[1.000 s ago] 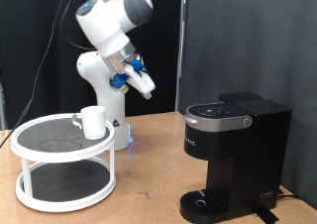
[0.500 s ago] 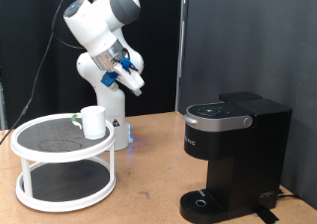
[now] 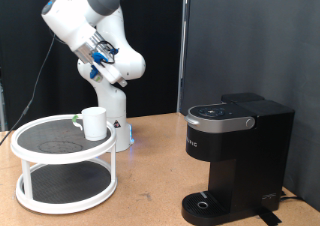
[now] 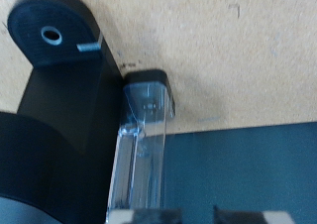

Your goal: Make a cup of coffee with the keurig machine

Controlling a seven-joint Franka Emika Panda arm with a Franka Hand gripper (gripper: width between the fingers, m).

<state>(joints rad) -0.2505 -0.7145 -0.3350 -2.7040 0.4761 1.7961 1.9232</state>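
The white cup [image 3: 94, 122] stands upright on the top tier of a white round two-tier stand [image 3: 40, 146] at the exterior view's left. The black keurig machine [image 3: 240, 151] stands at the right with its lid shut and its round drip tray [image 3: 205, 203] bare. My gripper [image 3: 116, 74] hangs in the air above the cup, far left of the machine, holding nothing. In the wrist view the machine [image 4: 59, 125] is seen from above with its drip tray [image 4: 50, 34] and clear water tank [image 4: 144, 135]. The gripper [image 4: 188, 218] shows only at the frame edge, fingertips apart.
The handle of the cup on the stand points left. The robot's white base [image 3: 110, 116] stands just behind the stand. The wooden table [image 3: 150, 186] runs between stand and machine. A black curtain hangs behind.
The arm has swung towards the exterior view's left and slightly up, away from the machine, and the gripper is now above the cup. Cup and machine have not moved.
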